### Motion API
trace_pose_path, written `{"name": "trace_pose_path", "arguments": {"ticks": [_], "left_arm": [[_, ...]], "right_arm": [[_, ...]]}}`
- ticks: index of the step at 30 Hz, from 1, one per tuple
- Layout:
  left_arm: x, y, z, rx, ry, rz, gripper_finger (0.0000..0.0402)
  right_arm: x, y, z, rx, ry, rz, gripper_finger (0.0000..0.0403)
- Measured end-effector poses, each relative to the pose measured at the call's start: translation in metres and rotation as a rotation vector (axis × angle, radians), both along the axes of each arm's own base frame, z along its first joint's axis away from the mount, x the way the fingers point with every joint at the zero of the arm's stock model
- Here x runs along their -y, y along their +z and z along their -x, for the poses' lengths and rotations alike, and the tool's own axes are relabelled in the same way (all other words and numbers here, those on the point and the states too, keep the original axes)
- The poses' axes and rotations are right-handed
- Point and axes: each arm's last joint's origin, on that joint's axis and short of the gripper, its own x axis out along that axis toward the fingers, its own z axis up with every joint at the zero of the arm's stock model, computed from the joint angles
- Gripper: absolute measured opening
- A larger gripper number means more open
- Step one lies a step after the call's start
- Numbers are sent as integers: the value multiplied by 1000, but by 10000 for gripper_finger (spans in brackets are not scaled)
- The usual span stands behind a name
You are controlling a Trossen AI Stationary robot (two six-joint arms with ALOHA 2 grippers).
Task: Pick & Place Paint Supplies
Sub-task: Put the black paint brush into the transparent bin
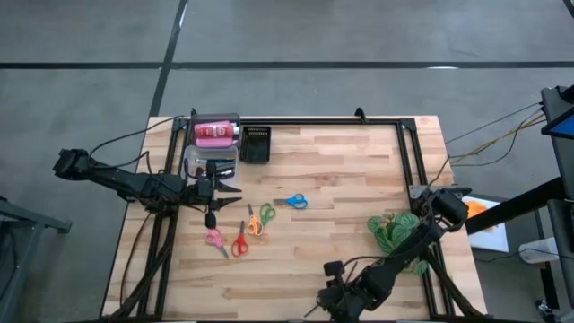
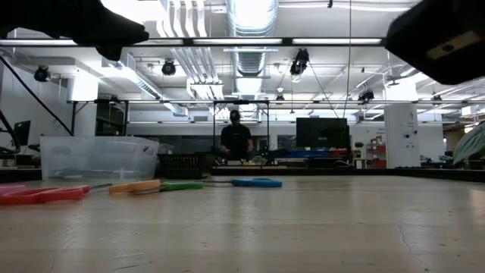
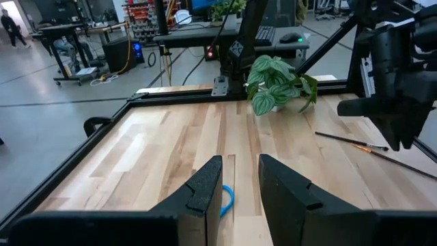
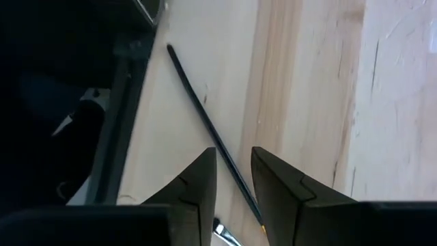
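Five small scissors (image 1: 242,231) lay on the wooden counter (image 1: 341,179): pink, red, orange, green and blue, with smooth round handles. At ten o'clock sat a clear tub (image 1: 210,161) with dark things inside, a pink bottle (image 1: 213,134) and a black tray (image 1: 256,144). The left gripper (image 1: 231,195) hovered beside the tub, jaws a little apart, pinching nothing. The right gripper (image 4: 233,179), jaws a little apart, hung over one thin black brush (image 4: 205,113) at six o'clock.
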Motion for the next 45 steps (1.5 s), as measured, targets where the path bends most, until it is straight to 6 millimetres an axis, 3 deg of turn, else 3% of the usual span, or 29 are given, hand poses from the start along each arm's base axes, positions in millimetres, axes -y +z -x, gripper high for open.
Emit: {"name": "trace_pose_path", "arguments": {"ticks": [12,30,38,45], "left_arm": [[0,-2,0,-17,-3,-4,99],[0,-2,0,-17,1,-4,99],[0,-2,0,-17,0,-4,99],[0,-2,0,-17,0,-4,99]], "right_arm": [[5,-25,15,-9,12,40,90],[14,-37,21,30,-14,128,88],[13,-38,20,31,-18,110,18],[13,-38,19,43,-23,103,16]]}}
